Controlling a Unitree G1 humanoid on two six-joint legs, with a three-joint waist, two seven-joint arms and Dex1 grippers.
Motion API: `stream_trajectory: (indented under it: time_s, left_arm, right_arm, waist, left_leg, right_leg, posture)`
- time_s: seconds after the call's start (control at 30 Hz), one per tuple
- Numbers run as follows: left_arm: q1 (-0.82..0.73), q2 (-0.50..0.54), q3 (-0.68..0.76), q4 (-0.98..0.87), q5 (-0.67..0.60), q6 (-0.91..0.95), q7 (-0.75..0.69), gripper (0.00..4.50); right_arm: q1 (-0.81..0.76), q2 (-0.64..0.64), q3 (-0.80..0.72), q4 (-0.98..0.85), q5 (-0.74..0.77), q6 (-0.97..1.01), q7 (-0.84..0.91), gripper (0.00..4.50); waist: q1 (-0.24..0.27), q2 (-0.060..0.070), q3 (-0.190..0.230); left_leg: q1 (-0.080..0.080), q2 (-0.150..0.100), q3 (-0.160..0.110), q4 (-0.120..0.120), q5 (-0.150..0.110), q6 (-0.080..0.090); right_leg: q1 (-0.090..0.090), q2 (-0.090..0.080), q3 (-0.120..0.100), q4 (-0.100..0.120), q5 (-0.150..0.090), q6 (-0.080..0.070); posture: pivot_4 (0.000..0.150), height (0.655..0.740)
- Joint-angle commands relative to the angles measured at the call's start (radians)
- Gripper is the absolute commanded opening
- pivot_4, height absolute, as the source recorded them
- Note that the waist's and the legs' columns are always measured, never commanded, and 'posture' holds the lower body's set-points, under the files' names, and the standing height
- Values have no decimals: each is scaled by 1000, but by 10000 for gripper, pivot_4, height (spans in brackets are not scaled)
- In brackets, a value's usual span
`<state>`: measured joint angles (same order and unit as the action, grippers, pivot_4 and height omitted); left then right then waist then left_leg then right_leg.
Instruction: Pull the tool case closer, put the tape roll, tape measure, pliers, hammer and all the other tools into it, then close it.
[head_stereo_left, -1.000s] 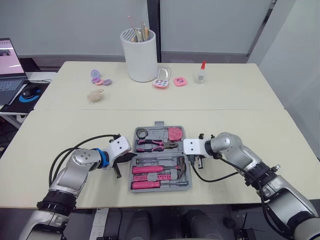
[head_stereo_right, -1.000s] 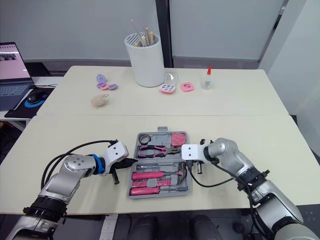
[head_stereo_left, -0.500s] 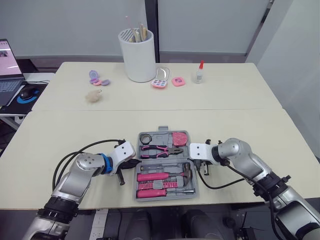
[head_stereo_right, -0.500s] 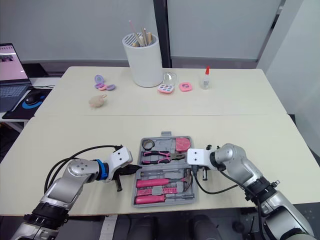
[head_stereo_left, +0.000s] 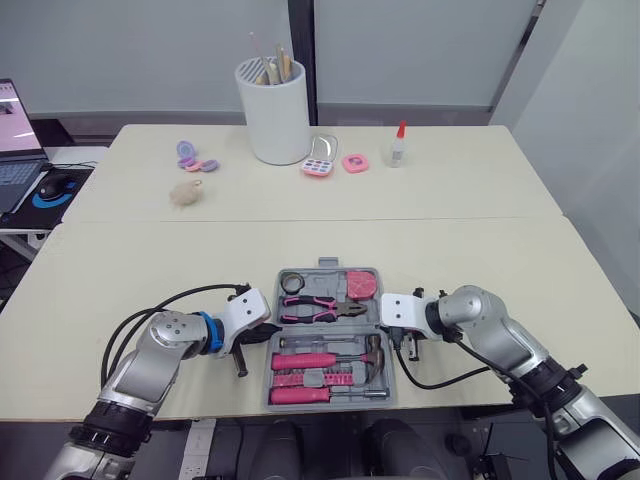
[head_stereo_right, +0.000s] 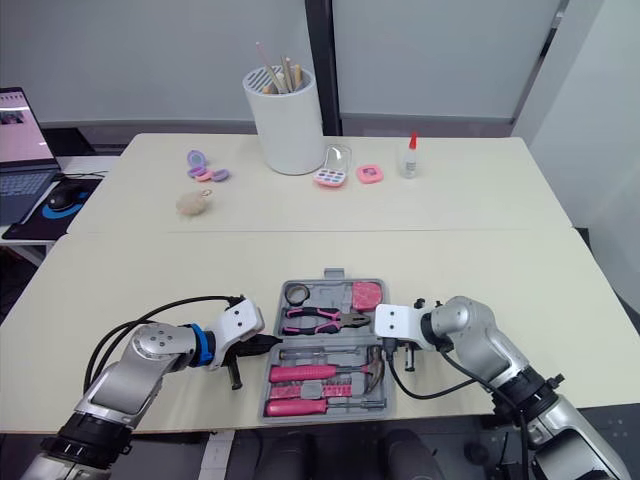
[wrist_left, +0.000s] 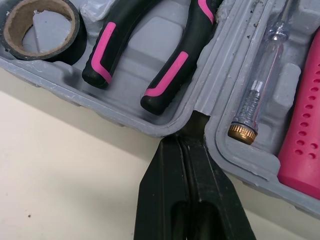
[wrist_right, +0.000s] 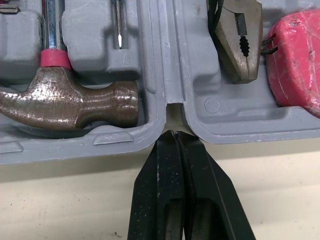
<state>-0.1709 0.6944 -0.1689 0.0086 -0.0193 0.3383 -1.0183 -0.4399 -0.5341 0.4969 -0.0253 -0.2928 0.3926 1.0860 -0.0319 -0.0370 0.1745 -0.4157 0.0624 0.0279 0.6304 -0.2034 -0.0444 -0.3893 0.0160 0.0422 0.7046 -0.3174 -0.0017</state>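
The open tool case (wrist_left: 137, 55) lies flat at the near middle of the table, its hinge line running left to right. In its far half the pliers (head_stereo_left: 318, 307) lie left to right, handles left and nose right, on the near side of the tape roll (head_stereo_left: 291, 282) and the tape measure (head_stereo_left: 362, 286). The hammer (head_stereo_left: 325, 359) lies in the near half, head at the right. The left gripper (wrist_left: 186, 142) and the right gripper (wrist_right: 175, 137) each have their fingers pressed together, tips at the hinge notches.
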Motion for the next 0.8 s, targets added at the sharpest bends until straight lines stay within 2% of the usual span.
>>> stream_trajectory:
  time_s: [0.03, 0.3, 0.53, 0.73, 0.8]
  left_arm:
    - [10, -14, -33, -43, -21, -9, -21, 0]
    - [2, -6, 1, -5, -25, -21, -8, 0]
    - [20, 68, 107, 42, -63, -78, -6, 0]
    - [97, 115, 219, -37, -148, -149, -32, 0]
    - [158, 129, 266, -137, -231, -142, -85, 0]
  right_arm:
    - [-8, 28, 20, -62, 33, -22, 12, 49]
    - [-14, 9, -14, -25, 27, -21, -12, 49]
    - [-4, -82, -113, 3, 78, -17, -6, 49]
    - [-18, -130, -246, 52, 208, 68, 21, 49]
    - [-55, -100, -338, 103, 309, 188, 21, 4225]
  waist:
    - [0, 0, 0]
    - [0, 0, 0]
    - [0, 0, 0]
    - [0, 0, 0]
    - [-2, 0, 0]
  left_leg:
    - [0, 0, 0, 0, 0, 0]
    - [0, 0, 0, 0, 0, 0]
    - [0, 0, 0, 0, 0, 0]
    - [0, 0, 0, 0, 0, 0]
    - [0, 1, 1, 0, 0, 0]
  right_leg:
    - [0, 0, 0, 0, 0, 0]
    - [0, 0, 0, 0, 0, 0]
    - [0, 0, 0, 0, 0, 0]
    - [0, -1, 0, 0, 0, 0]
    - [0, -1, 0, 0, 0, 0]
  posture:
    - [1500, 7400]
    - [1500, 7400]
    - [1500, 7400]
    - [1500, 7400]
    - [1500, 7400]
